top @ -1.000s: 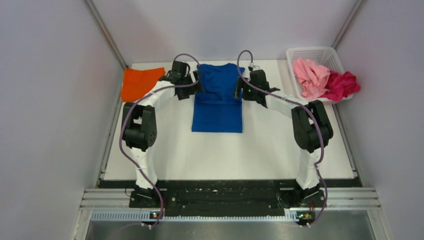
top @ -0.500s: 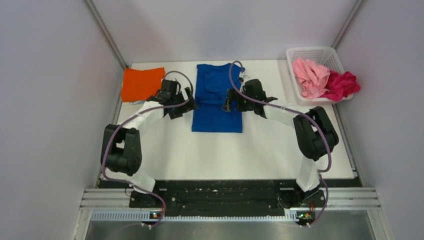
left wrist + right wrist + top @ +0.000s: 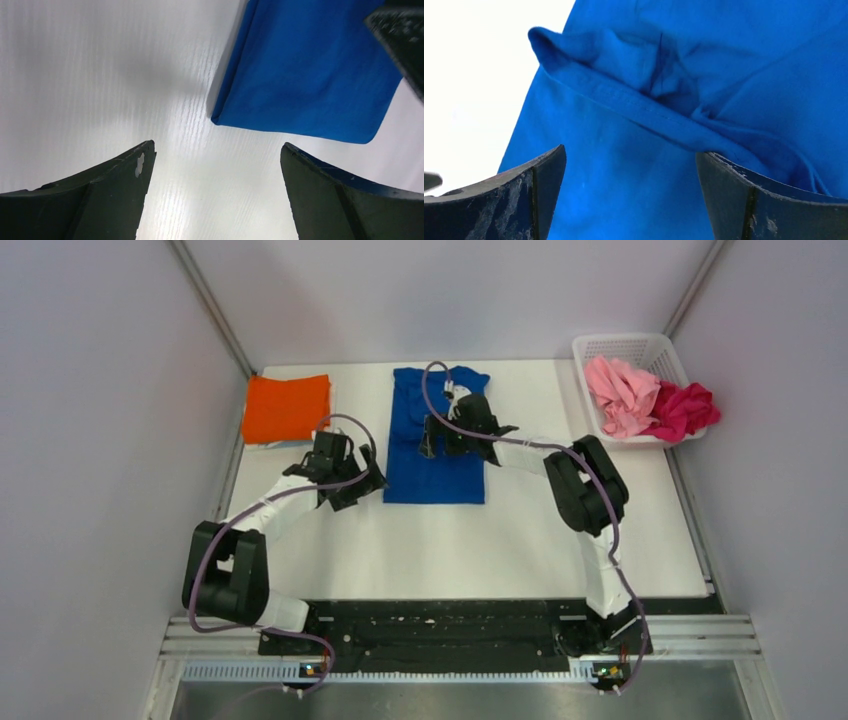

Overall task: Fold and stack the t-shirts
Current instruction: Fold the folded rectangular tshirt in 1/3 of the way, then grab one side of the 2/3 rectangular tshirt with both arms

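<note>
A royal blue t-shirt point(image 3: 432, 468) lies folded into a long strip at the back middle of the table; its print is hidden. My right gripper point(image 3: 432, 438) is open right over its upper half; the right wrist view shows blue cloth point(image 3: 624, 190) and a folded hem between the fingers. My left gripper point(image 3: 362, 483) is open and empty over bare table, just left of the shirt's near left corner point(image 3: 220, 119). An orange t-shirt point(image 3: 287, 408) lies folded at the back left. A light pink shirt point(image 3: 620, 395) and a magenta shirt point(image 3: 684, 410) are bunched in the basket.
A white lattice basket point(image 3: 629, 347) stands at the back right corner. Grey walls enclose the white table point(image 3: 450, 550) on three sides. A black rail with the arm bases runs along the near edge.
The left arm has pulled back from the shirt's far end. The left gripper moved toward me and off the shirt onto bare table. The right gripper moved left over the shirt.
</note>
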